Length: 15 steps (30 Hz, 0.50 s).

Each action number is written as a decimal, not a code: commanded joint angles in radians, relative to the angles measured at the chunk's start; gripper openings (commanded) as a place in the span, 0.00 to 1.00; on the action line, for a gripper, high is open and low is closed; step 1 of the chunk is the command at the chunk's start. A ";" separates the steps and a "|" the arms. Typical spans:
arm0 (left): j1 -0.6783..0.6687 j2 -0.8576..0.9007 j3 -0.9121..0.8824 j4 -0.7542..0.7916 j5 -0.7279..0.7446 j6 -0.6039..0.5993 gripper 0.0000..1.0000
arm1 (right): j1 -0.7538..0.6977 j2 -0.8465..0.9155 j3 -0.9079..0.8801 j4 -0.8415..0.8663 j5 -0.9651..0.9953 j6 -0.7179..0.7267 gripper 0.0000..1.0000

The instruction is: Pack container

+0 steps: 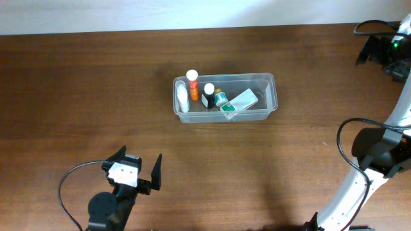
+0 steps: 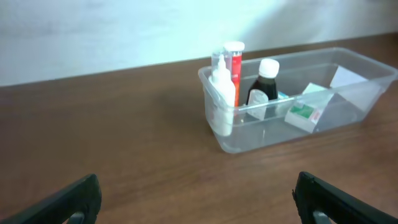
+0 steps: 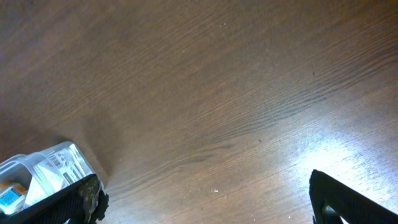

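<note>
The container (image 1: 272, 96) stood on the surface (image 1: 77, 96) a little above the middle of the overhead view, well apart from both arms. Inside it we counted five things. A white bottle (image 1: 182, 99) stood against the left wall, with an orange tube (image 1: 192, 83) and a dark bottle (image 1: 209, 95), both white-capped, beside it. A small blue-labelled bottle (image 1: 221, 98) and a white-and-green box (image 1: 239, 104) sat towards the middle, the box leaning at an angle. Only the far right end of the tub looked bare.

The left end effector (image 1: 140, 153) hovered near the lower edge of the surface with its fingers spread wide and nothing between them, facing the container from a distance. The right end effector (image 3: 205, 193) was likewise spread and empty above bare wood. Only a corner of the container showed at the lower left of its wrist view.

We found nothing lying outside the tub in any view, so we judged the packing complete or very nearly so. We saw no lid, and could not tell whether closing was part of the job.
</note>
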 commanded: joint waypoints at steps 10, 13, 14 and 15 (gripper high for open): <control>0.076 -0.095 -0.034 0.039 0.055 0.015 1.00 | 0.003 -0.034 -0.003 -0.006 0.008 0.007 0.98; 0.079 -0.095 -0.049 0.087 0.055 0.014 0.99 | 0.003 -0.034 -0.003 -0.006 0.008 0.007 0.98; 0.079 -0.095 -0.063 0.124 0.055 0.015 0.99 | 0.003 -0.034 -0.003 -0.006 0.008 0.007 0.98; 0.079 -0.095 -0.079 0.165 0.055 0.014 0.99 | 0.003 -0.034 -0.003 -0.006 0.008 0.007 0.98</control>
